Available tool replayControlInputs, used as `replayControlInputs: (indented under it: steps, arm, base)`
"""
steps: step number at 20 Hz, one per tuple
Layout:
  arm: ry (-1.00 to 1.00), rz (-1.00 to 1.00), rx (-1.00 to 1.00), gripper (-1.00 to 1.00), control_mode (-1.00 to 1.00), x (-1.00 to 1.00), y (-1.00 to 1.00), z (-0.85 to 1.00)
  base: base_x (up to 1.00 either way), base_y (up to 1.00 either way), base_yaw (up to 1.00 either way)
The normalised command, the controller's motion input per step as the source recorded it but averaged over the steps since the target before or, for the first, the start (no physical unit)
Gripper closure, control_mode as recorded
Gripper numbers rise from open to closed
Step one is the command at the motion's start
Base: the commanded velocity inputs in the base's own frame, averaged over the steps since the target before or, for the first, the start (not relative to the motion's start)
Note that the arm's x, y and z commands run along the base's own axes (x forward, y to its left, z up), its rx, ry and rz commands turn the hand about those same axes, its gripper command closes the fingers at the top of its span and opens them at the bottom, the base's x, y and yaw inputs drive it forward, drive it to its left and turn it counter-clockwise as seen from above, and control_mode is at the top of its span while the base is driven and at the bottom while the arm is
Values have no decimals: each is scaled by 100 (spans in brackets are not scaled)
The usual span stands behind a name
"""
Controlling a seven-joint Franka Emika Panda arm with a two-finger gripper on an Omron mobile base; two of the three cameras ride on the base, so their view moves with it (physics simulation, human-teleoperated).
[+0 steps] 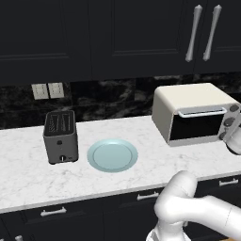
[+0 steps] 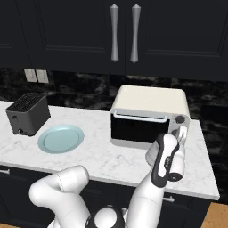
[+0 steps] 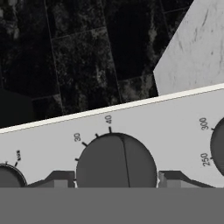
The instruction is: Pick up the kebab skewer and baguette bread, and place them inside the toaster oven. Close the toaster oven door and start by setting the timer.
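The bench (image 1: pixel 28 160) has a white marble top. On it stand a dark-grey slot toaster (image 1: pixel 60 136) at the left, a pale blue plate (image 1: pixel 112 155) just beside it, and the toaster oven (image 1: pixel 195 113) at the right, its door shut.

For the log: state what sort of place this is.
A kitchen, computer-rendered: a marble counter under dark cabinets, carrying a toaster oven, a slot toaster and a plate.
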Motion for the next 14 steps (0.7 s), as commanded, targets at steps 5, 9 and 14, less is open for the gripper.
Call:
replayControlInputs:
  steps: [5, 9, 14]
  arm:
    - [0, 0, 13, 100, -100, -4, 0, 0]
    - [4, -4, 23, 100, -100, 0, 0, 2]
    - [6, -5, 25, 100, -100, 0, 4, 9]
  base:
    - [0, 0, 0]
    - [0, 0, 0]
    - [0, 0, 0]
